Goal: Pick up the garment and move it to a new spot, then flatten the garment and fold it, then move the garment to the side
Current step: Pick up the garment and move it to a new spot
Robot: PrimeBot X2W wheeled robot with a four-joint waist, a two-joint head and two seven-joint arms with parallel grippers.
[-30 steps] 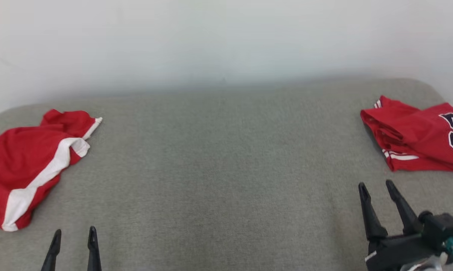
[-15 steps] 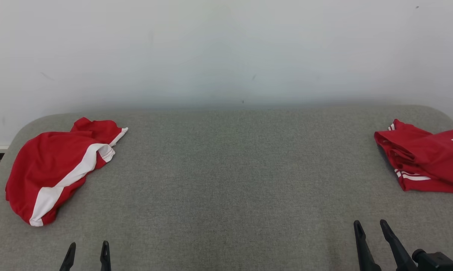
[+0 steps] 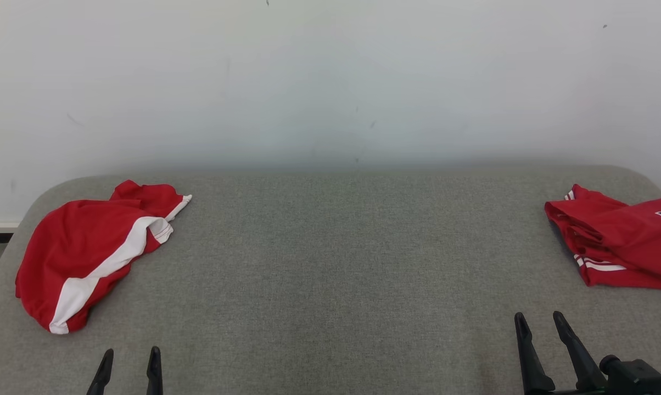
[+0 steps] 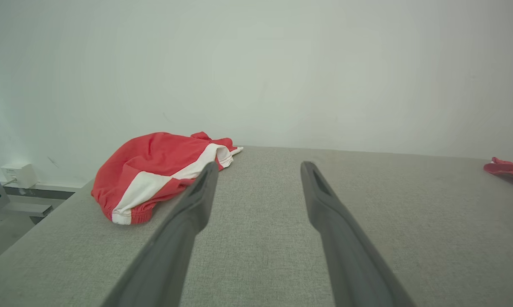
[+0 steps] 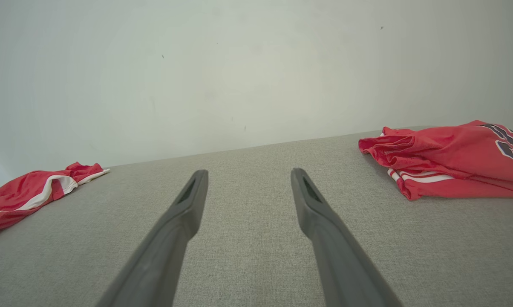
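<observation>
Plainly, the left hand point(image 3: 132, 351) and right hand point(image 3: 538, 315) hovered wide open and empty over the grey tabletop point(image 3: 330, 263). Crumpled red shorts point(image 3: 83, 252) lay at its far left end, and a folded red jersey point(image 3: 621, 247) lay at its far right.

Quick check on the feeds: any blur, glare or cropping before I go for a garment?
Head view: even light, no glare, sharp; red jersey cropped by the right edge. Left wrist view: red shorts clear, near fingers soft. Right wrist view: grey surface runs tilted, no glare.
</observation>
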